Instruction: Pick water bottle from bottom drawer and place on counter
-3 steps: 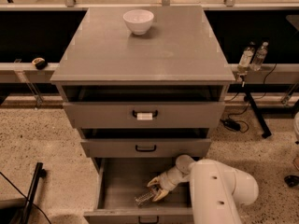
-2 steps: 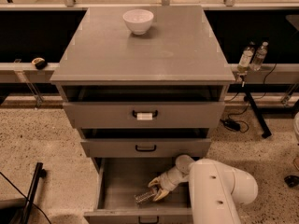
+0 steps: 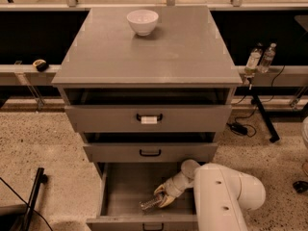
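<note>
1. The claw (image 3: 162, 198) is hanging inside the bottom drawer (image 3: 126, 186), toward its front right. It is sitting at the end of the white arm (image 3: 226, 196), which is reaching in over the drawer's right side.
2. The claw is standing partly open, but I am not able to tell whether it is actually gripping anything.
3. The water bottle (image 3: 149, 205) is lying on its side on the floor of the bottom drawer. It is slanting toward the front left, with its right end up against the claw.
4. The bottom drawer is standing pulled well out.
5. Directly above the bottom drawer, the middle drawer (image 3: 192, 152) is sitting slightly out, and the upper drawer (image 3: 106, 118) above that is jutting a little further.
6. Higher again above the bottom drawer, the counter (image 3: 144, 57) is carrying a white bowl (image 3: 142, 21) near its far edge.
</note>
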Robot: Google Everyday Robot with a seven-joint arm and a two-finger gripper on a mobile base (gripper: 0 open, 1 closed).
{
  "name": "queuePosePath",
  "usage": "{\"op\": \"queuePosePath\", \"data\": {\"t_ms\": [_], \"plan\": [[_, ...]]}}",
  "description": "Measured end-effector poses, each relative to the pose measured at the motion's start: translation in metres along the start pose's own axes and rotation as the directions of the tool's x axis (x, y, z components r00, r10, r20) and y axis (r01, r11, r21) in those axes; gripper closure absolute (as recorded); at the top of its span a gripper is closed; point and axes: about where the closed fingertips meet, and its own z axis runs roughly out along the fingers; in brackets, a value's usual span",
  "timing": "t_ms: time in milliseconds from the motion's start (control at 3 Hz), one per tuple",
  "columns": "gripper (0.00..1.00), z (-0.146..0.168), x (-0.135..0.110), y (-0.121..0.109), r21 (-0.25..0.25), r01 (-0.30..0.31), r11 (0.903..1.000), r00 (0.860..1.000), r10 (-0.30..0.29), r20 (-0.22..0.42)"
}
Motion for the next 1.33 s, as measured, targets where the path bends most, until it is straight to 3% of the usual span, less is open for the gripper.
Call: {"op": "queuePosePath", "data": {"t_ms": [333,667,1000,1333], "plan": [[1.0,-0.001,-0.001,0.0,0.0,0.0,1.0,1.0,0.0,0.0],[1.0,-0.024,-0.018,-0.001,0.082,0.011,0.9965,0.991,-0.022,0.136],[1.0,-0.073,-0.044,0.009,0.207,0.064,0.9763,0.957,-0.118,0.264],[1.0,-0.127,-0.069,0.021,0.307,0.077,0.9484,0.936,-0.175,0.305]]}}
